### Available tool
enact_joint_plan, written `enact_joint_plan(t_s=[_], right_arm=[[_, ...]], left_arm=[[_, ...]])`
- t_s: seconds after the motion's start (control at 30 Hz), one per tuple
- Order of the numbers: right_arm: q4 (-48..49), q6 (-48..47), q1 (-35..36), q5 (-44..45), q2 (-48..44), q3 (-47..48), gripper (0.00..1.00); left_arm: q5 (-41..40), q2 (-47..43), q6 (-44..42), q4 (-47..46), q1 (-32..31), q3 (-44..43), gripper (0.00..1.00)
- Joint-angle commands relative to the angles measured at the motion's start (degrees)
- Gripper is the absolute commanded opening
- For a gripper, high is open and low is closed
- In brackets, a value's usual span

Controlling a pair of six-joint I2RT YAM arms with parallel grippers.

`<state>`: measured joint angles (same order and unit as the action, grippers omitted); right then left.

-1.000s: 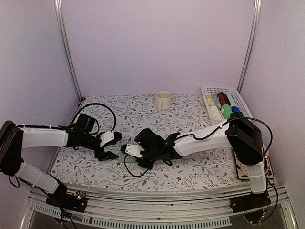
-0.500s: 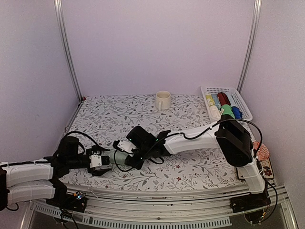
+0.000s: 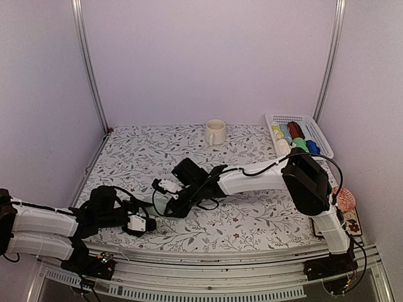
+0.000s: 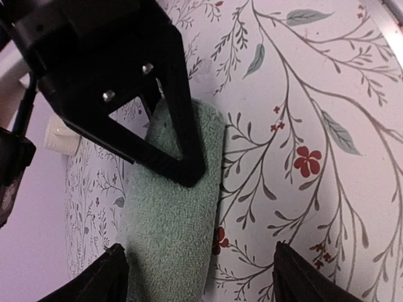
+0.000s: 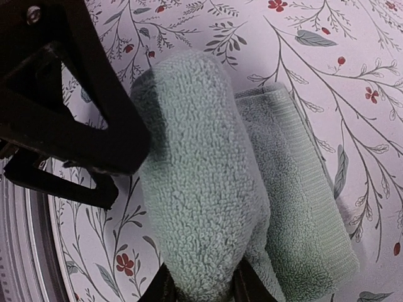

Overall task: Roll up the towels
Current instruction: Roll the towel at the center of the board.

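A pale sage green towel (image 5: 195, 176) lies on the floral table as a thick roll, with a flatter folded layer (image 5: 302, 189) beside it. My right gripper (image 5: 203, 288) is shut on the near end of the roll, a finger on each side. In the left wrist view the same towel (image 4: 170, 233) runs lengthwise, and the right gripper's black finger (image 4: 170, 132) rests on it. My left gripper (image 4: 201, 280) is open, and its two fingertips straddle the towel's other end without touching. From above, the left gripper (image 3: 146, 224) sits near the front edge, just left of the right gripper (image 3: 165, 196).
A cream mug (image 3: 215, 132) stands at the back centre. A white basket (image 3: 296, 117) with several coloured items sits at the back right. A pinkish object (image 3: 345, 200) lies at the right edge. The right arm (image 3: 252, 179) stretches across the middle of the table.
My left arm has swung down from mid-left to the front edge and now points at the towel's end. My right gripper has carried the towel slightly left and away.
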<state>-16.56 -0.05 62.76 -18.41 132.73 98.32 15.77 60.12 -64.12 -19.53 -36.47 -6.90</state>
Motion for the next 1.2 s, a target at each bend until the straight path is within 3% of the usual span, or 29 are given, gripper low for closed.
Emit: enact_joint_plan(t_s=[0.0, 0.23, 0.33, 0.57, 0.7, 0.9, 1.17], right_arm=[[-10.61, 2.78, 0.94, -5.82, 5.21, -0.98, 0.25], [-11.74, 2.62, 0.96, -6.64, 4.97, -0.58, 0.25], [-12.04, 2.36, 0.94, -7.32, 4.85, -0.64, 0.25], [-12.29, 2.25, 0.71, -8.11, 3.34, -1.09, 0.29], [-11.83, 2.64, -0.01, -7.86, 0.48, -2.35, 0.45], [-5.94, 5.31, -2.39, -7.20, -7.27, -9.64, 0.72], [-5.86, 5.61, -5.16, -7.46, -8.02, -9.48, 0.81]], left_arm=[[-6.93, 5.02, -2.65, -8.27, -1.89, 0.49, 0.79], [-13.52, 13.86, -2.98, -16.10, -3.03, -0.68, 0.76], [-15.73, 16.48, -3.89, -18.18, -3.50, -0.61, 0.63], [-17.43, 19.80, -6.86, -21.71, -4.43, 0.89, 0.20], [-16.76, 20.08, -7.63, -21.49, -4.87, 0.98, 0.06], [-15.24, 20.88, -9.64, -23.69, -5.49, 2.53, 0.03], [-11.29, 22.63, -12.65, -31.59, -6.84, 6.45, 0.01]])
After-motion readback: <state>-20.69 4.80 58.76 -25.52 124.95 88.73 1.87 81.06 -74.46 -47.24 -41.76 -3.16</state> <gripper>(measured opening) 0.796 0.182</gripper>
